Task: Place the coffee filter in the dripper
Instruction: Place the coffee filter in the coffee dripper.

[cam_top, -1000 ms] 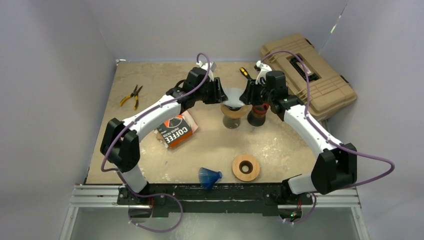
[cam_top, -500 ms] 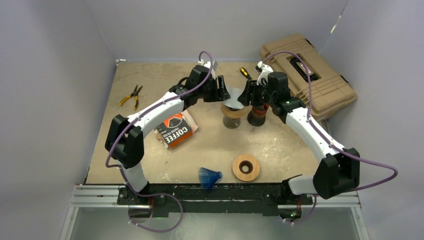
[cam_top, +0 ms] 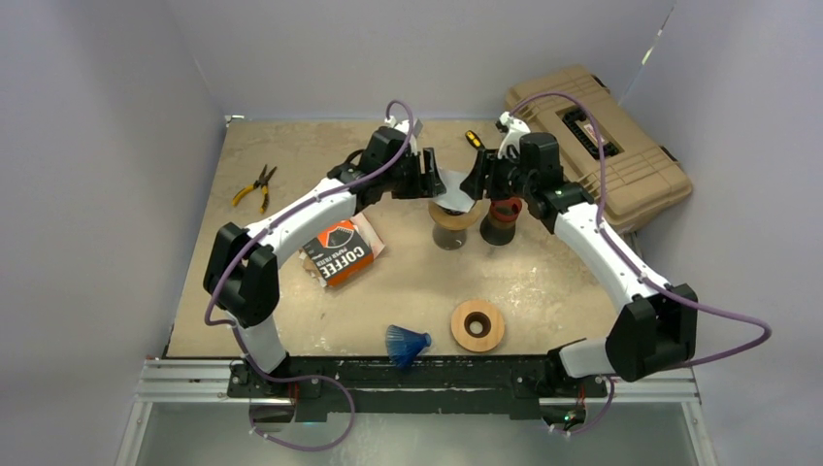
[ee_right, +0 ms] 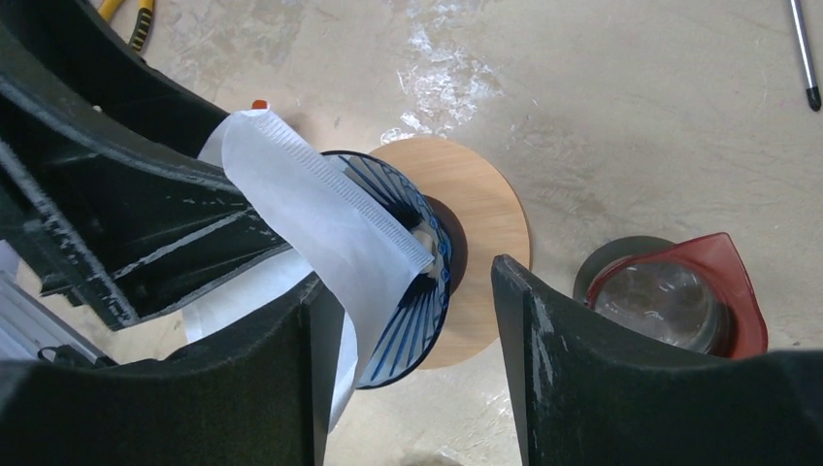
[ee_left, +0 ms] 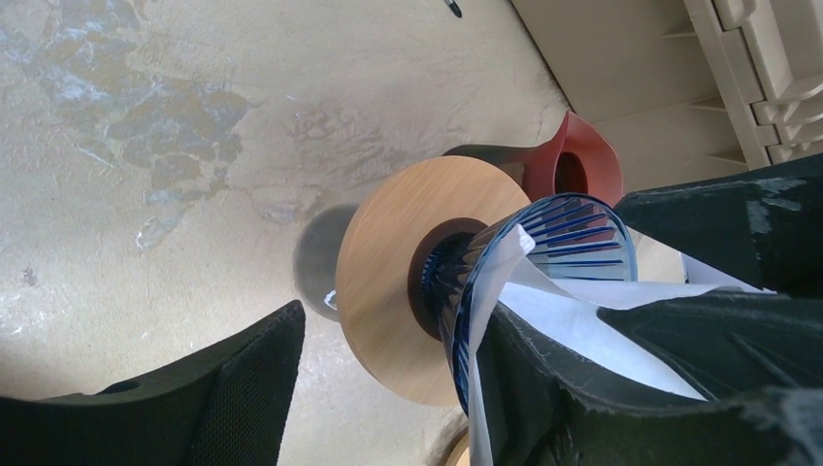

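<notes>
- Coffee filter (ee_right: 320,214) is seen partly seated in the dripper (ee_right: 412,320), one flap raised above its rim.
- Left end effector (ee_left: 388,340) and right end effector (ee_right: 408,282) are spread open astride the dripper; the flap leans toward the left one.

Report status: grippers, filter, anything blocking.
Left gripper and right gripper open, flanking dripper. Filter in dripper, one edge sticking up past rim. Red-topped jar beside, apart.

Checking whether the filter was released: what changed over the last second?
The left gripper and right gripper opened wider, apparently letting go of the coffee filter, which sits partly in the blue dripper. The right one rose slightly. Coffee box, pliers and toolbox stayed put.
</notes>
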`<state>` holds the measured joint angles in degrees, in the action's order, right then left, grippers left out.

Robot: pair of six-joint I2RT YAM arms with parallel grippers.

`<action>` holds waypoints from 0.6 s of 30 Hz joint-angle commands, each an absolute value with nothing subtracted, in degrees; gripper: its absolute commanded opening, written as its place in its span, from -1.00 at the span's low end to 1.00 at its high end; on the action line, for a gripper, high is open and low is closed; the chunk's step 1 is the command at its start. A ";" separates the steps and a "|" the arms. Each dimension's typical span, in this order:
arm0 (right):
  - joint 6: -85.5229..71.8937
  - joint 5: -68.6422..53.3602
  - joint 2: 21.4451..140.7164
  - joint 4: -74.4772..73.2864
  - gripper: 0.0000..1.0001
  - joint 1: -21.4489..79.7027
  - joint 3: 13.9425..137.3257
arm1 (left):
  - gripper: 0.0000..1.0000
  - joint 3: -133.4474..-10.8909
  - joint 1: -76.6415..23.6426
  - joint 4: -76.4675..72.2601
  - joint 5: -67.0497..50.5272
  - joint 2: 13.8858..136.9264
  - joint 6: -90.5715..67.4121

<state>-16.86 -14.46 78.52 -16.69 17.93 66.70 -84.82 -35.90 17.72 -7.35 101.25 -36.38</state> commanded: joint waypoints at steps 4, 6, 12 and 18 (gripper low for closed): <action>-14.44 -11.80 80.89 -18.18 0.11 17.66 69.39 | 0.22 -88.40 -35.29 17.85 -8.36 101.90 -34.37; -12.95 -10.88 81.26 -18.59 0.17 17.67 70.18 | 0.21 -89.47 -35.48 19.19 -8.44 102.73 -33.33; -10.12 -11.01 82.01 -18.25 0.46 17.70 72.95 | 0.19 -93.08 -36.30 22.03 -9.22 104.83 -31.28; -8.66 -11.67 83.04 -18.56 0.58 17.75 72.86 | 0.20 -95.35 -37.37 24.34 -8.55 106.99 -30.54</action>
<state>-11.07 -11.42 82.26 -18.98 17.93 70.83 -91.96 -36.45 22.41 -8.36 105.67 -32.67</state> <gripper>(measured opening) 0.784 0.599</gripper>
